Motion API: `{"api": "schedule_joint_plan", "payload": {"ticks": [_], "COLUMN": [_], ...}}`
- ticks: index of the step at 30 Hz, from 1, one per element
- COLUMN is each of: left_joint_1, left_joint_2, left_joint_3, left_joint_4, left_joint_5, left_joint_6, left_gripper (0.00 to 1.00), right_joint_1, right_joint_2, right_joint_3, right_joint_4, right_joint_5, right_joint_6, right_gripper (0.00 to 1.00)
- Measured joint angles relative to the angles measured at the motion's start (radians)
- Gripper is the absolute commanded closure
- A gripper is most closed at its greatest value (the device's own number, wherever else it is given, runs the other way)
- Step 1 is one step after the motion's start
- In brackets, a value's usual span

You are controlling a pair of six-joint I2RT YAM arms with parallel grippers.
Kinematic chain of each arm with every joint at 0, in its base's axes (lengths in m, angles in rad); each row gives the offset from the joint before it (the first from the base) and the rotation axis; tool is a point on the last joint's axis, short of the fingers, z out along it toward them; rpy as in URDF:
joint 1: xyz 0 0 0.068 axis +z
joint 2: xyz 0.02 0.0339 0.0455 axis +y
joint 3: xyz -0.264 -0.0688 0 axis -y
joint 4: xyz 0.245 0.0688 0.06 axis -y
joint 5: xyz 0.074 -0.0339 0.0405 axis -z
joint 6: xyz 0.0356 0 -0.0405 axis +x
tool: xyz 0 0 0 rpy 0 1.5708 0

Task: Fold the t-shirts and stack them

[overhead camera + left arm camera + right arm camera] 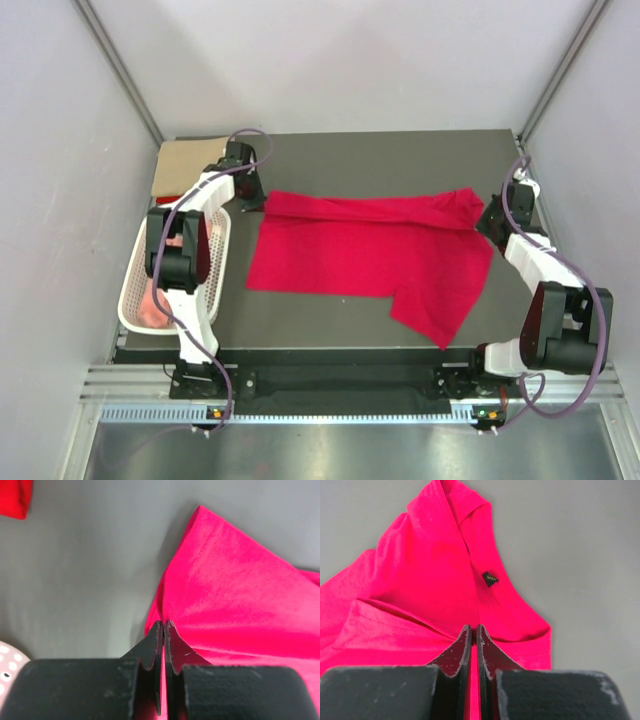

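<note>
A bright crimson t-shirt point(370, 250) lies spread across the dark table, with one part hanging toward the near right. My left gripper point(250, 200) is shut on its far left corner; in the left wrist view the jaws point(163, 622) pinch the cloth point(235, 595). My right gripper point(487, 215) is shut on its far right end; in the right wrist view the jaws point(474, 626) pinch the cloth point(420, 580) just below the dark neck label point(490, 578). A folded tan t-shirt point(185, 165) lies at the far left corner with a red one point(168, 200) showing under it.
A white mesh basket point(221, 262) stands along the table's left edge beside the left arm, with salmon pink cloth point(150, 305) in it. Its rim shows in the left wrist view point(7, 655), as does a bit of red cloth point(12, 497). Grey walls enclose the table.
</note>
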Motion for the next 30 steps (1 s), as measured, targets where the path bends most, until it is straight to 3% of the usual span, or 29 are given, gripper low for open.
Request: {"api": "schedule_joint_plan", "payload": {"ticks": [9, 13, 19, 24, 30], "left_joint_1": [0.000, -0.002, -0.004, -0.004, -0.004], "left_joint_2": [-0.030, -0.037, -0.039, -0.037, 0.050], "left_joint_3": [-0.039, -0.103, -0.109, -0.021, 0.195], "left_joint_4": [-0.004, -0.004, -0.023, -0.048, -0.041], "left_joint_5": [0.010, 0.038, 0.089, 0.119, 0.123], "left_joint_6": [0.000, 0.001, 0.025, 0.048, 0.099], "left_gripper": [1.00, 0.89, 0.64, 0.62, 0.62], "right_joint_1": [0.000, 0.000, -0.001, -0.004, -0.006], "right_joint_2": [-0.002, -0.001, -0.001, 0.034, 0.214], "right_joint_3": [-0.008, -0.036, -0.034, 0.061, 0.257], "right_joint_4": [-0.011, -0.017, -0.071, -0.115, -0.102], "right_joint_5": [0.014, 0.023, 0.023, -0.013, -0.112], "right_joint_6": [0.002, 0.011, 0.017, 0.003, -0.058], "right_gripper": [0.99, 0.88, 0.65, 0.56, 0.50]}}
